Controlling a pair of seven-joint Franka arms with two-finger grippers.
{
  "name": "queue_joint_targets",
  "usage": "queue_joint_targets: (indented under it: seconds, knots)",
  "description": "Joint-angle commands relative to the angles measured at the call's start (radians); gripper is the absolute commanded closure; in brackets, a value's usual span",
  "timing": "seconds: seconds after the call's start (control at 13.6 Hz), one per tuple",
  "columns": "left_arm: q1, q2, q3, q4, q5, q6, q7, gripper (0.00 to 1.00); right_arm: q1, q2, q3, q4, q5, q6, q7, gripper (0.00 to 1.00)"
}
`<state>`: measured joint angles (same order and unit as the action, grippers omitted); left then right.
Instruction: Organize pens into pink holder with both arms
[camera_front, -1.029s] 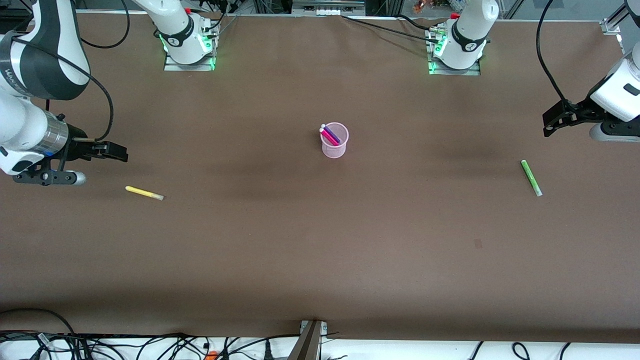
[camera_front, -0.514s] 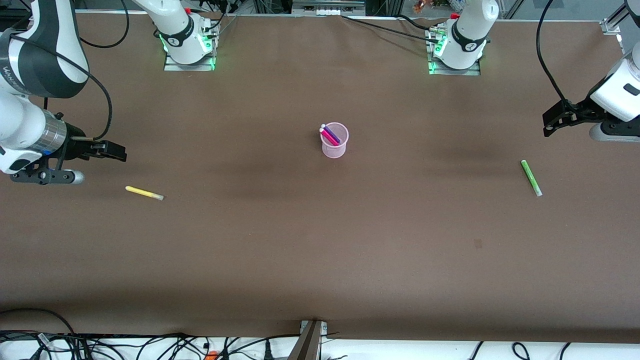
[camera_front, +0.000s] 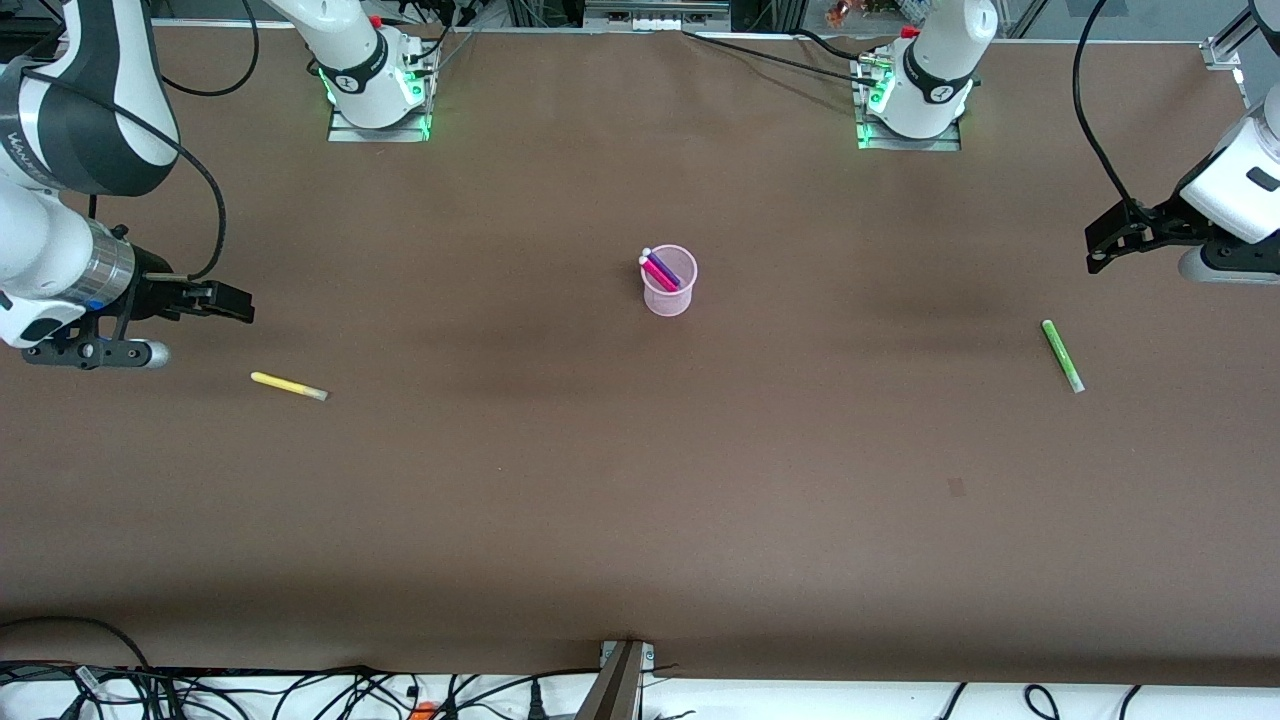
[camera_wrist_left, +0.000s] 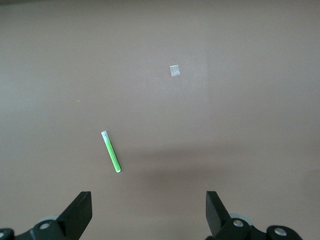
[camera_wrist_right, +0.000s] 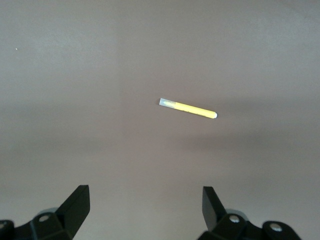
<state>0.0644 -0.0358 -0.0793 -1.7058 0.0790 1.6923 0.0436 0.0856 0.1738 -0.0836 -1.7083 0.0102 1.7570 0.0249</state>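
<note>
My surface (camera_front: 620, 500) is covered in plain brown matte sheet, with soft dark shadow bands across the middle. Small pale square patch (camera_front: 956, 487) toward my left arm's end. Tangled black cables (camera_front: 300, 690) on white floor along the near edge. Metal bracket (camera_front: 625, 670) at near edge middle. Aluminium framing (camera_front: 1222, 50) at one corner.

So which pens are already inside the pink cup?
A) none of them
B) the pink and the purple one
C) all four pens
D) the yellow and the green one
B: the pink pen and the purple pen stand in the pink cup, while the yellow pen and the green pen lie on the table.
</note>
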Motion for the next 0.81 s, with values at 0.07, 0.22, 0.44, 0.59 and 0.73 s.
queue_joint_targets:
  seconds: [0.07, 0.22, 0.44, 0.59, 0.73]
  knots:
    - [-0.006, 0.004, 0.001, 0.018, 0.018, -0.016, 0.015, 0.00, -0.018, -0.023, 0.021, -0.010, -0.015, -0.016, -0.003, 0.00]
    - [-0.006, 0.004, 0.001, 0.018, 0.018, -0.016, 0.012, 0.00, -0.018, -0.022, 0.019, -0.002, -0.013, -0.028, -0.002, 0.00]
    - [-0.006, 0.004, 0.001, 0.018, 0.018, -0.016, 0.013, 0.00, -0.018, -0.016, 0.019, 0.012, -0.012, -0.027, 0.009, 0.00]
    - [-0.006, 0.004, 0.001, 0.018, 0.018, -0.016, 0.013, 0.00, -0.018, -0.016, 0.018, 0.012, -0.006, -0.027, 0.013, 0.00]
    - [-0.006, 0.004, 0.001, 0.018, 0.018, -0.016, 0.009, 0.00, -0.020, -0.016, 0.013, 0.012, 0.004, -0.021, 0.017, 0.00]
